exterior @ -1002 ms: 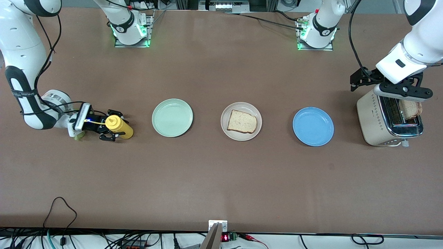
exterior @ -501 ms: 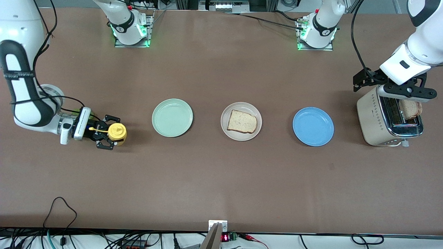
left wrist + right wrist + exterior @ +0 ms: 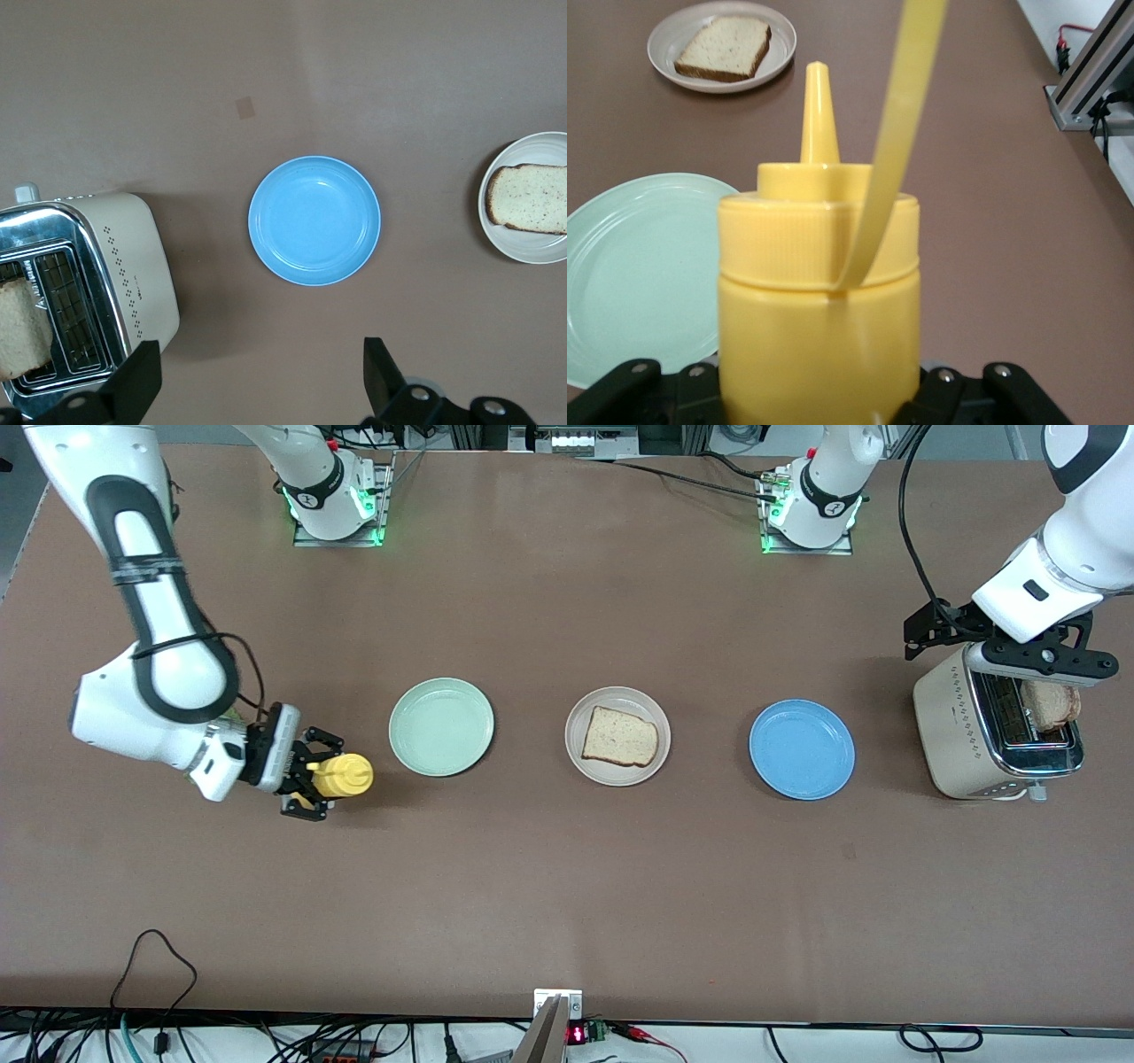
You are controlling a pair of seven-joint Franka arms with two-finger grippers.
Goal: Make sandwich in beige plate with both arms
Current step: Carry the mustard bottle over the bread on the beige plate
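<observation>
The beige plate (image 3: 577, 722) lies mid-table with one bread slice (image 3: 620, 737) on it; both also show in the right wrist view, plate (image 3: 780, 40) and slice (image 3: 725, 49). A second slice (image 3: 1051, 703) stands in the toaster (image 3: 957, 726). My right gripper (image 3: 310, 779) is shut on a yellow squeeze bottle (image 3: 344, 776), held sideways over the table beside the mint-green plate (image 3: 441, 726); the bottle (image 3: 819, 310) fills the right wrist view. My left gripper (image 3: 930, 627) hangs open and empty over the toaster's edge (image 3: 257, 390). No lettuce shows clearly.
A blue plate (image 3: 802, 749) lies between the beige plate and the toaster, and shows in the left wrist view (image 3: 314, 220) with the toaster (image 3: 115, 266). The mint-green plate (image 3: 629, 266) is close to the bottle's nozzle. Cables run along the table's near edge.
My right gripper has carried the yellow bottle toward the mint-green plate and turned it sideways. My left gripper held still above the toaster.
</observation>
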